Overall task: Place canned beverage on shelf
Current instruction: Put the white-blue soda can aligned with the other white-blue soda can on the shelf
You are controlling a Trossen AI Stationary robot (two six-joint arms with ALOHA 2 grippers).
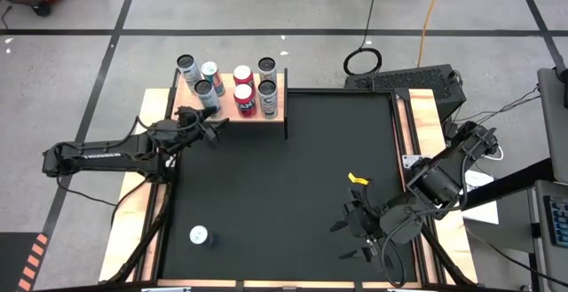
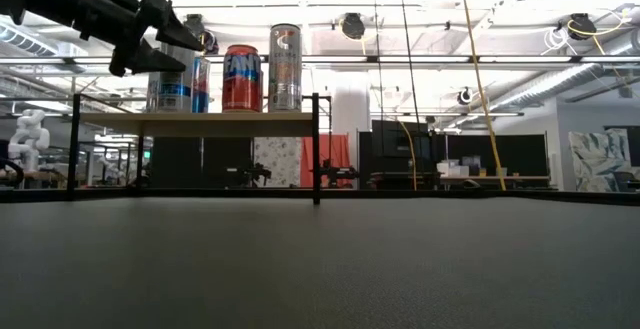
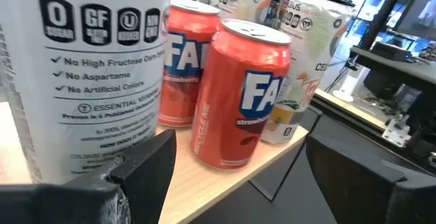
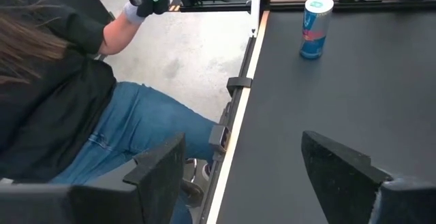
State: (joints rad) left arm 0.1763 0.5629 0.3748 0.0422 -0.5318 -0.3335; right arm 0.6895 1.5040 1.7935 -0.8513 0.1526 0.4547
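Note:
The light-wood shelf (image 1: pixel 266 117) stands at the mat's far left and carries several upright cans: white and silver ones and two red ones (image 3: pixel 238 94). My left gripper (image 1: pixel 213 129) is open at the shelf's near edge, at can height, just on the near side of a white Celsius can (image 3: pixel 88 81) that stands on the board. In the low view it hangs in front of the cans (image 2: pixel 150 34). A blue-and-silver can (image 1: pixel 199 235) stands upright on the mat near the near left corner and also shows in the right wrist view (image 4: pixel 315 26). My right gripper (image 1: pixel 348 239) is open and empty over the mat's near right part.
A small yellow object (image 1: pixel 357 179) is fixed to my right gripper, above the black mat right of centre. A person in a black top and jeans (image 4: pixel 102 115) sits beside the table's near edge. The shelf's black frame post (image 2: pixel 316 149) stands at its right end.

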